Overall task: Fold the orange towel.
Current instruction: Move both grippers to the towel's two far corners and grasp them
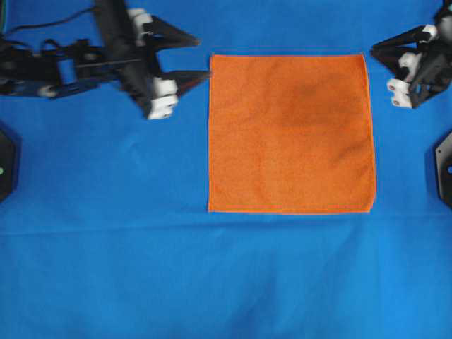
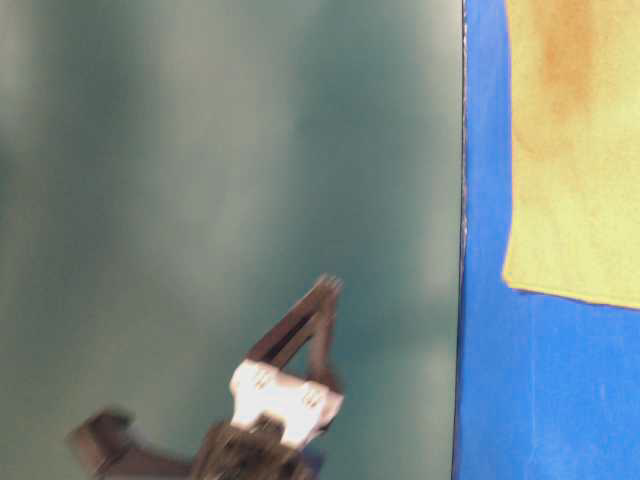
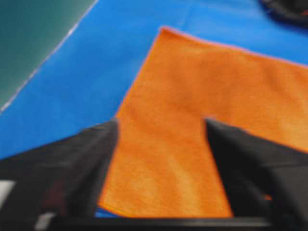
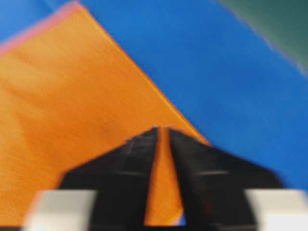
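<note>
While the left jaw stands spread and the right one only slightly open, the orange towel [image 1: 291, 133] lies flat between them.

Blue cloth [image 1: 106, 233] spread flat, dark green backdrop [image 2: 200, 150] beyond

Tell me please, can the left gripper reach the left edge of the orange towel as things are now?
Probably yes. The left gripper stands open right beside the upper left corner of the orange towel, which lies flat and unfolded on the blue cloth. Nothing lies between them, and the right gripper is on the far side.
</note>
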You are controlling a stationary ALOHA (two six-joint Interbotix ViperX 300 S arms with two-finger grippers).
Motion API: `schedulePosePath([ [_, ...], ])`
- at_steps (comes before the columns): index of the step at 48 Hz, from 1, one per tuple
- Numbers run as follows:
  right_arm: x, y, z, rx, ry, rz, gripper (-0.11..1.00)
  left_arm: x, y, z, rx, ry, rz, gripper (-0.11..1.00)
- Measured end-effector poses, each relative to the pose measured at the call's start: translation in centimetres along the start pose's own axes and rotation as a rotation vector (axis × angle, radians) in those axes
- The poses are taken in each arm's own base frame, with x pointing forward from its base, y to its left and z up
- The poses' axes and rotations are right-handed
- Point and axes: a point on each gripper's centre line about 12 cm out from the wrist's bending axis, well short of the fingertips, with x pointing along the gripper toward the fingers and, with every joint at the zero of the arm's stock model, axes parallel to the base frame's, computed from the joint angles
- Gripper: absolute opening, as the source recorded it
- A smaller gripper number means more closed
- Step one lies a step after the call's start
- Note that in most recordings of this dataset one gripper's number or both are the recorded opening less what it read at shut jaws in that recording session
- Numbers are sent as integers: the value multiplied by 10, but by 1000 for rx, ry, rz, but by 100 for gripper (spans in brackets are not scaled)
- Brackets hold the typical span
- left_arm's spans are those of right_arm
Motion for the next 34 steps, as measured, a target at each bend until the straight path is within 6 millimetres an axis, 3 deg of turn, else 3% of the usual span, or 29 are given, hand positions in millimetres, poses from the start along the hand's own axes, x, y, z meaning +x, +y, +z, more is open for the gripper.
schedulePosePath([
  [3, 12, -9, -8, 20, 43, -34, 55, 17, 7, -7, -4, 27, 18, 91],
  [6, 23, -16, -13, 33, 62, -58, 61, 32, 18, -17, -12, 55, 43, 91],
  [14, 48, -29, -30, 43, 123, -96, 57, 62, 44, -45, -37, 127, 100, 90],
  [22, 65, -38, -44, 52, 169, -120, 57, 85, 58, -74, -50, 192, 126, 90],
  [34, 81, -44, -59, 61, 214, -130, 56, 101, 67, -101, -61, 245, 142, 88],
])
